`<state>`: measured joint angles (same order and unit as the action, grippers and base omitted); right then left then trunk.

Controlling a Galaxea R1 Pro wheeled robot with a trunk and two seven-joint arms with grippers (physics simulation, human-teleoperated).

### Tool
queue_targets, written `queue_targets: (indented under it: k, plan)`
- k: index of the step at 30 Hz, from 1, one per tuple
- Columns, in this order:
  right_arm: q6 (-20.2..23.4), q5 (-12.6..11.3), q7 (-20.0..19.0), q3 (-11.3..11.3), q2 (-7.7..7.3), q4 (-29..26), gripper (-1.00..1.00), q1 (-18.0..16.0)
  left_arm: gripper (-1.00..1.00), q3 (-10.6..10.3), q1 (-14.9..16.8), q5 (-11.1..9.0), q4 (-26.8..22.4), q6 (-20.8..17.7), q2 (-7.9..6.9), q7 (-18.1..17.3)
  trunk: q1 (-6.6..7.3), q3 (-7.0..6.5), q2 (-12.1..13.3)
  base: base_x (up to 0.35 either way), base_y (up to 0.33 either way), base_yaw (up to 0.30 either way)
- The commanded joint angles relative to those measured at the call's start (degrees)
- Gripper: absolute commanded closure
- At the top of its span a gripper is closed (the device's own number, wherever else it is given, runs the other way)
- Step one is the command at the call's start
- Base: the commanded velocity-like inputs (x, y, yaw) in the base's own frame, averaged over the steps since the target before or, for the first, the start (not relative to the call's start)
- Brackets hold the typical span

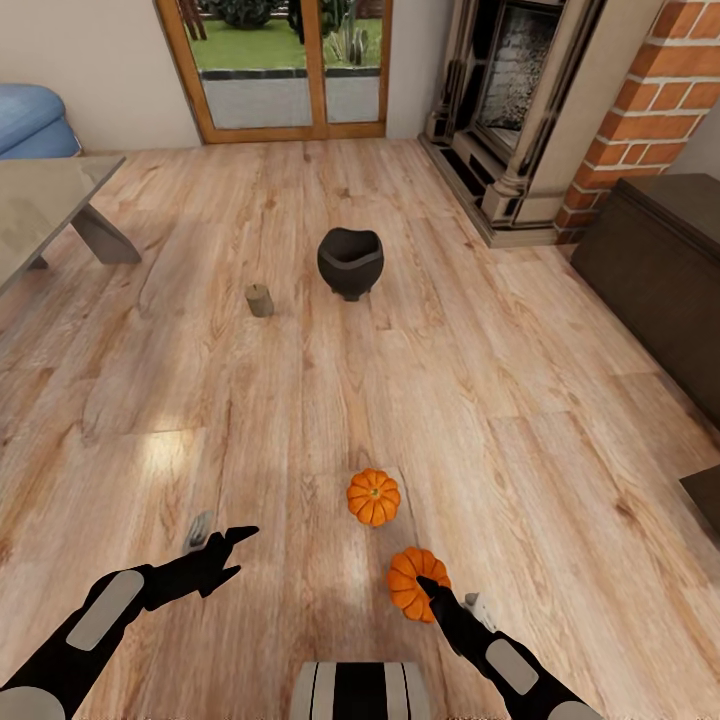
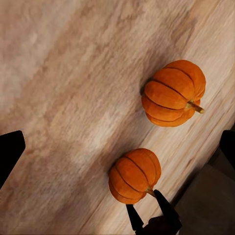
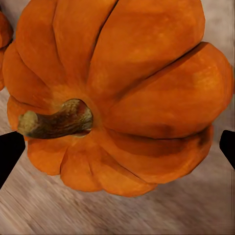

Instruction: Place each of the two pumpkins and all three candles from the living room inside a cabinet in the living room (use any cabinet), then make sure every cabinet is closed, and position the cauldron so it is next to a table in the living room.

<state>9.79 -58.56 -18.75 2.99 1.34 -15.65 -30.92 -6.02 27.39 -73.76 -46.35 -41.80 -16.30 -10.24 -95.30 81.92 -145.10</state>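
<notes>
Early stage: pumpkins [image 1: 374,497] on floor, cauldron [image 1: 350,262] far from bench [image 1: 40,200]; right end effector [image 1: 432,590] spread apart around nearer pumpkin, ungrasped.

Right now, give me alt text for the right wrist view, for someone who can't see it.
A bright orange ribbed pumpkin with a short brownish stem lies close up on a pale wood floor. The dark tips of the right gripper sit at either edge, its jaws open around the pumpkin.

Head looks down; wrists near floor [image 1: 300,400], sharing pumpkin [image 3: 122,93].
</notes>
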Motion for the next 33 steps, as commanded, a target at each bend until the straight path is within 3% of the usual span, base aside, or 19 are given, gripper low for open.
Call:
queue_targets:
  k: [1,10,14,33]
  plan:
    - [0.09,-0.59,-0.05,0.32,-0.05,0.0,-1.0,-0.02,-1.0,-0.13,0.03,0.03,0.03,-0.04,-0.05,-0.27,-0.01,0.26,-0.03,0.0,0.0,0.0]
    - [0.14,-0.59,-0.05,0.28,-0.06,0.0,-1.0,-0.02,-1.0,-0.13,0.03,0.09,0.01,-0.04,-0.04,-0.24,-0.06,0.7,-0.06,0.0,0.0,0.0]
    - [0.14,-0.59,-0.05,0.3,-0.06,0.0,-1.0,-0.02,-1.0,-0.15,0.03,0.11,0.01,-0.02,-0.04,-0.26,-0.17,1.59,-0.11,0.0,0.0,0.0]
    - [0.14,-0.59,-0.05,0.26,-0.07,0.0,-1.0,-0.02,-1.0,-0.22,0.03,0.3,-0.01,-0.04,0.03,-0.22,-0.17,1.59,-0.11,0.024,0.0,0.0]
